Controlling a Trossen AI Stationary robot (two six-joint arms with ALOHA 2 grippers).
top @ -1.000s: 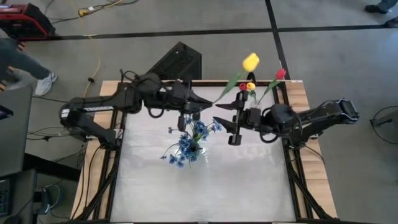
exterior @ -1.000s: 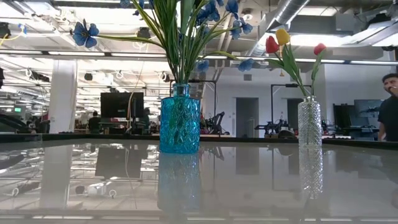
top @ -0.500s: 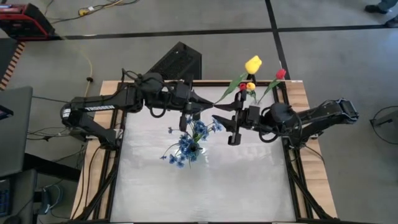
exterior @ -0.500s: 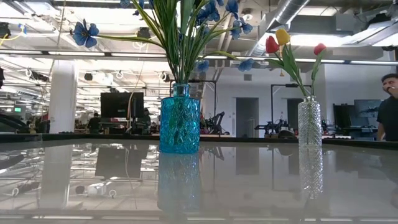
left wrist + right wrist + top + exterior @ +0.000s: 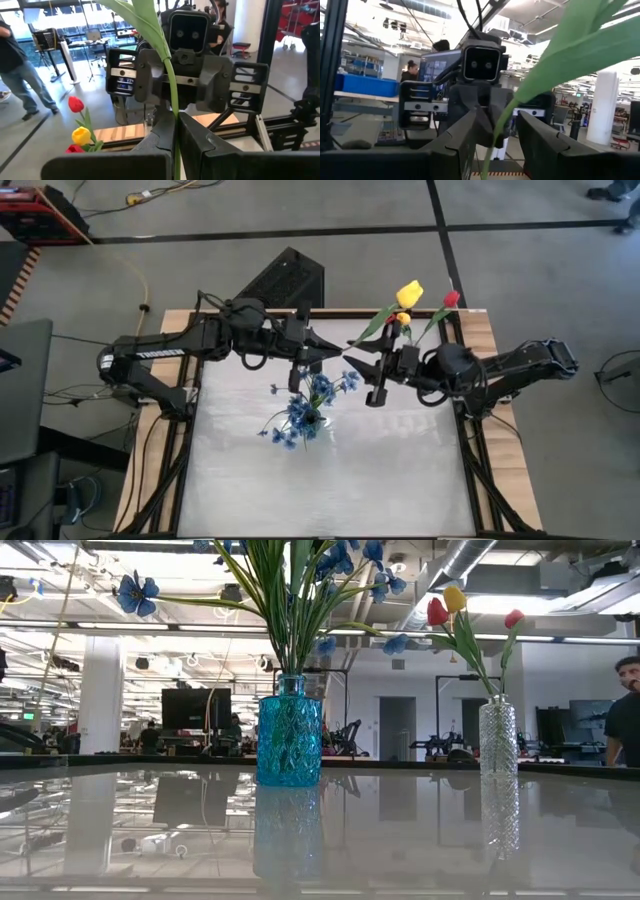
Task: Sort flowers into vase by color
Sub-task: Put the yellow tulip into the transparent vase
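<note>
My left gripper (image 5: 335, 361) hovers above the table's far middle, shut on a yellow tulip (image 5: 408, 292) with a long green stem and leaf. My right gripper (image 5: 364, 372) faces it from the right, open. Its fingers stand on either side of the same stem (image 5: 491, 145), apart from it. A blue glass vase (image 5: 290, 740) of blue flowers (image 5: 300, 412) stands on the table below the grippers. A clear glass vase (image 5: 498, 735) at the far right holds red and yellow tulips (image 5: 452, 612). Neither gripper shows in the low view. My left gripper pinches the yellow tulip's stem (image 5: 174, 125) between its two fingers, near the stem's lower end. The fingers come level from the table's left and lie across the stem. The tulip is lifted clear and slants up toward the far right, with its head over the clear vase.
A black box (image 5: 285, 278) sits just beyond the table's far edge. The blue sprays spread wide around the blue vase, close under both grippers. The glass top toward the near edge (image 5: 330, 490) is bare. A person (image 5: 625, 715) stands in the room beyond the table.
The yellow tulip has tipped a little: its head has sunk toward the clear vase and its leaf now covers a red tulip there, while the stem's lower end has stayed in my left gripper. A person at the far left has walked out of the high view.
</note>
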